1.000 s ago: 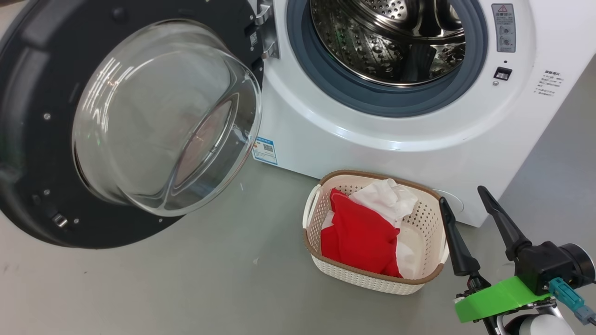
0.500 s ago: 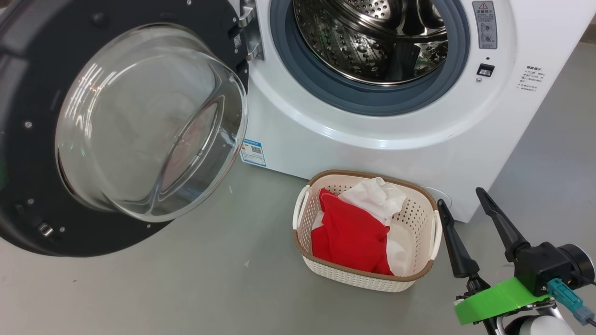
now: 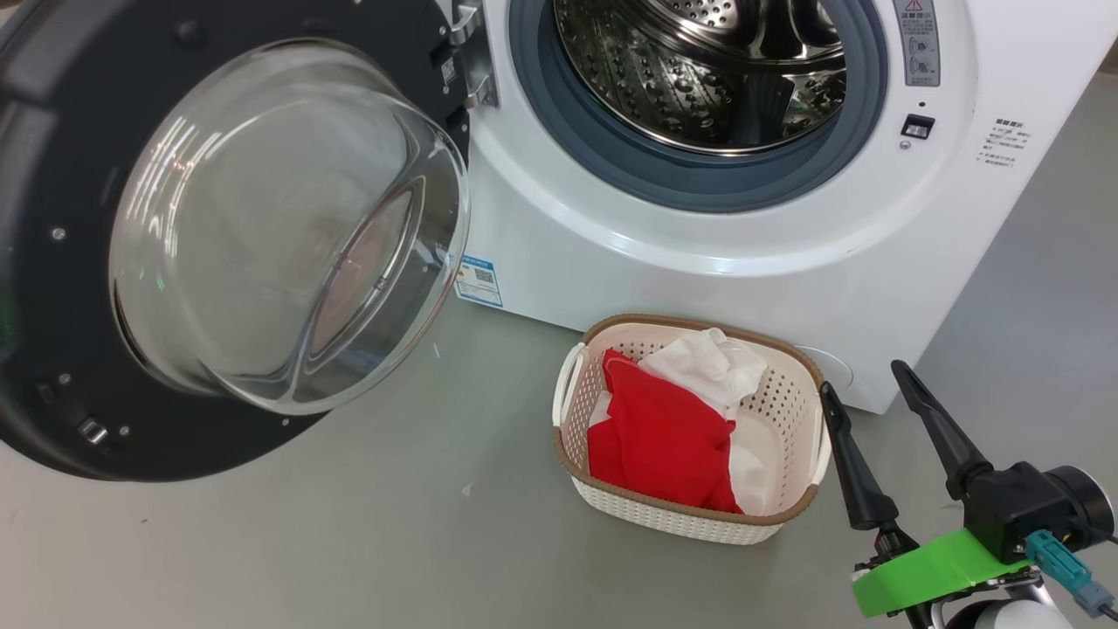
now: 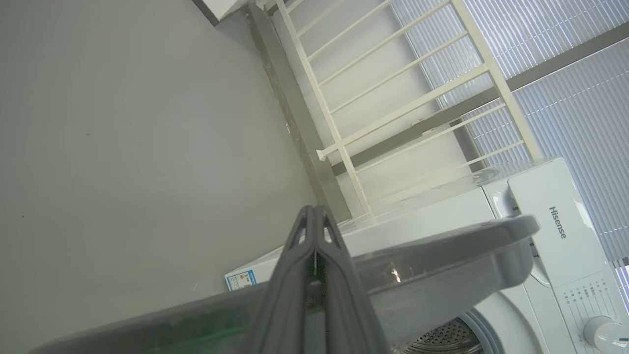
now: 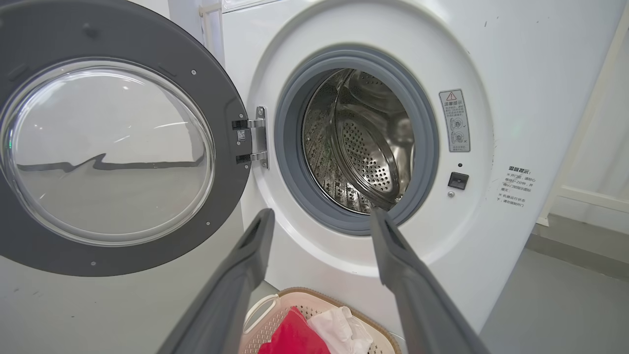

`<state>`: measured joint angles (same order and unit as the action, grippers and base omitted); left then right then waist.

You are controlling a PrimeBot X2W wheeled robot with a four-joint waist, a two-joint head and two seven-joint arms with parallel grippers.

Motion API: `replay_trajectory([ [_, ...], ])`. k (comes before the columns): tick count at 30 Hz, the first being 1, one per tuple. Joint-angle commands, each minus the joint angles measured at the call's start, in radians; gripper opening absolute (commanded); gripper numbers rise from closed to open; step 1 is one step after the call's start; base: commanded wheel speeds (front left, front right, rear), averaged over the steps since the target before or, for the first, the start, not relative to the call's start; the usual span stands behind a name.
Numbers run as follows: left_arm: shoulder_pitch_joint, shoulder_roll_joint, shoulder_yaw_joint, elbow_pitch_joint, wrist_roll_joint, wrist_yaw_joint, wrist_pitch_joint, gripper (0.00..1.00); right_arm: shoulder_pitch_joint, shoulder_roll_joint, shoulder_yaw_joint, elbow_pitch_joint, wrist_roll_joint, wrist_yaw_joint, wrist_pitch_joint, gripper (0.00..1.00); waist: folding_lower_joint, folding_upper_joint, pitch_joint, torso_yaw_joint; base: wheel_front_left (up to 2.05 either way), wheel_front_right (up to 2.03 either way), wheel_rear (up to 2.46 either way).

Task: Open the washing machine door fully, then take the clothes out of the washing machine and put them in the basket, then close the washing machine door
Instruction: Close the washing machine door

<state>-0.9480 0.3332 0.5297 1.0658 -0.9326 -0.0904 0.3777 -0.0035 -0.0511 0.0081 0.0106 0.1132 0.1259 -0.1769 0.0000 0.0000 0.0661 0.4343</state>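
Observation:
The washing machine door (image 3: 52, 131) hangs wide open at the left, its glass bowl (image 3: 288, 227) facing me. The white washing machine (image 3: 699, 288) shows a bare steel drum (image 3: 699, 70). On the floor before it stands the basket (image 3: 664, 515), holding the clothes: a red piece (image 3: 664, 437) and a white piece (image 3: 707, 367). My right gripper (image 3: 863, 380) is open and holds nothing, just right of the basket; its wrist view looks at the drum (image 5: 363, 147) between the spread fingers (image 5: 322, 214). My left gripper (image 4: 312, 209) is shut, lying across the door's grey edge (image 4: 442, 246); whether it touches the edge I cannot tell.
Grey floor (image 3: 349, 542) spreads in front of and left of the basket. A cream railing (image 4: 393, 108) and window blinds stand behind the machine. The machine's control panel with a knob (image 4: 597, 332) shows at the left wrist view's lower right.
The head view has shifted a little left, so the whole picture has slid. Door, basket and clothes keep their places relative to the machine. Both grippers are as open or shut as before, but the left one has moved and turned a little.

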Motion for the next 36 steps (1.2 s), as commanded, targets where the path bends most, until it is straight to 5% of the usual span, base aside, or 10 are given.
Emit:
replay_trajectory([
  [1,-0.004,0.043,-0.009,-0.017,0.003,-0.018,0.025,0.0,-0.016,-0.004,0.025,-0.026,0.0,0.005,-0.01,1.0,0.0,0.0,0.001,0.001,0.0,0.0,0.0],
  [36,0.172,-0.127,-0.054,-0.304,-0.167,-0.04,0.231,0.0,-0.022,0.0,0.024,0.01,0.011,0.005,-0.041,1.0,0.0,0.0,0.0,0.061,0.0,0.0,0.0],
])
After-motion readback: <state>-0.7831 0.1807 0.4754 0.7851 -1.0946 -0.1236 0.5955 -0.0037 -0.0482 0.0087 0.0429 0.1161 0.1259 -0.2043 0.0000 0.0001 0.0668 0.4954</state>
